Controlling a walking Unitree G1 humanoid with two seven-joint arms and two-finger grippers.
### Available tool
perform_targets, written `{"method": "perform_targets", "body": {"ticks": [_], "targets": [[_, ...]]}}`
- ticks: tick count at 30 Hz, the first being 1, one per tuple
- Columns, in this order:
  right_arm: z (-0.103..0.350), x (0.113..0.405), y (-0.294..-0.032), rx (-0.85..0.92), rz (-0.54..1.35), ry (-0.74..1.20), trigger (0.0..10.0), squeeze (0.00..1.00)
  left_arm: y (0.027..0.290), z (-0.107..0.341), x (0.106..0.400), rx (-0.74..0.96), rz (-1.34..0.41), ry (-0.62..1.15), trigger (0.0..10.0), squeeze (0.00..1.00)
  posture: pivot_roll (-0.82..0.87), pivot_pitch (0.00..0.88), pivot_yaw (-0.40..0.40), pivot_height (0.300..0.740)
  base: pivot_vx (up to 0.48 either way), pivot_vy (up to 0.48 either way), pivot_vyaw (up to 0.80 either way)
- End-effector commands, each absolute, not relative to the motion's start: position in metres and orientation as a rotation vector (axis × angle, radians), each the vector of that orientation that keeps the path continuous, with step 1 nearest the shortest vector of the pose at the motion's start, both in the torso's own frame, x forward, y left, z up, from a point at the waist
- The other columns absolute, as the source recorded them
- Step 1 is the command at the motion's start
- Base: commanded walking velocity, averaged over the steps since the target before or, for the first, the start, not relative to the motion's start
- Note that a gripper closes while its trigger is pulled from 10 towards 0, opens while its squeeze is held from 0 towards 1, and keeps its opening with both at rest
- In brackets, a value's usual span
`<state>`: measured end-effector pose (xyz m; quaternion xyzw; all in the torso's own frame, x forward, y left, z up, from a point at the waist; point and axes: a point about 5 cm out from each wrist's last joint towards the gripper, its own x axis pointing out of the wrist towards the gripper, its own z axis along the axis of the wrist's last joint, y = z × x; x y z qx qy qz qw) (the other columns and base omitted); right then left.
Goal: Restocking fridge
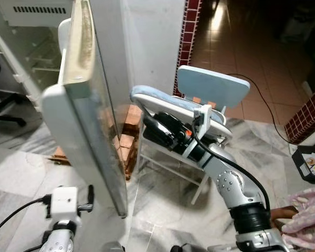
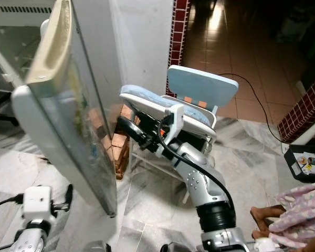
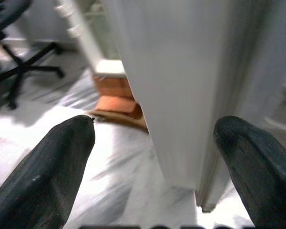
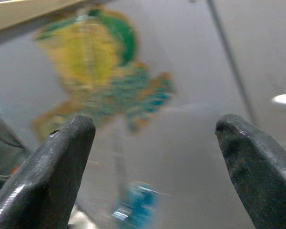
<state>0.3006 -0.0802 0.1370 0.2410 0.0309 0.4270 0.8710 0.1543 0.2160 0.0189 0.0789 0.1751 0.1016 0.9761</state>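
Marble floor (image 1: 163, 199) | smooth grey fridge door (image 1: 86, 131) ajar | both end effectors (image 3: 152, 157) (image 4: 152, 143) spread apart, empty

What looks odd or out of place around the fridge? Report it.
The fridge door stands open with bricks stacked on the floor beside the fridge, an unusual prop. A light-blue chair sits close behind the raised right pincer. Nothing looks spilled or broken.
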Motion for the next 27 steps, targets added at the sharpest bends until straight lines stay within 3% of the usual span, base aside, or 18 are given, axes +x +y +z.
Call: {"method": "perform_targets", "body": {"ticks": [1,9,13,16,27], "targets": [[0.133,0.304,-0.080,0.457,0.856,0.076,10.0,0.00,0.221,0.022,0.150,0.176,0.242,0.337,10.0,0.00,0.10,0.057,-0.018,0.740,0.000,0.000,0.00],[0.116,0.311,-0.084,0.343,0.760,0.085,10.0,0.00,0.211,0.033,0.156,0.232,0.205,0.247,10.0,0.00,0.11,0.054,-0.023,0.740,0.000,0.000,0.00],[0.109,0.319,-0.100,0.226,0.574,0.058,10.0,0.00,0.210,0.042,0.172,0.247,0.181,0.198,10.0,0.00,0.10,0.051,-0.020,0.740,0.000,0.000,0.00],[0.107,0.318,-0.104,0.210,0.548,0.045,10.0,0.00,0.212,0.044,0.177,0.245,0.180,0.190,10.0,0.00,0.09,0.049,-0.016,0.740,0.000,0.000,0.00],[0.086,0.309,-0.139,0.022,0.289,0.015,10.0,0.00,0.210,0.067,0.208,0.245,0.158,0.104,10.0,0.00,0.08,0.051,-0.014,0.740,0.000,0.455,0.00]]}}
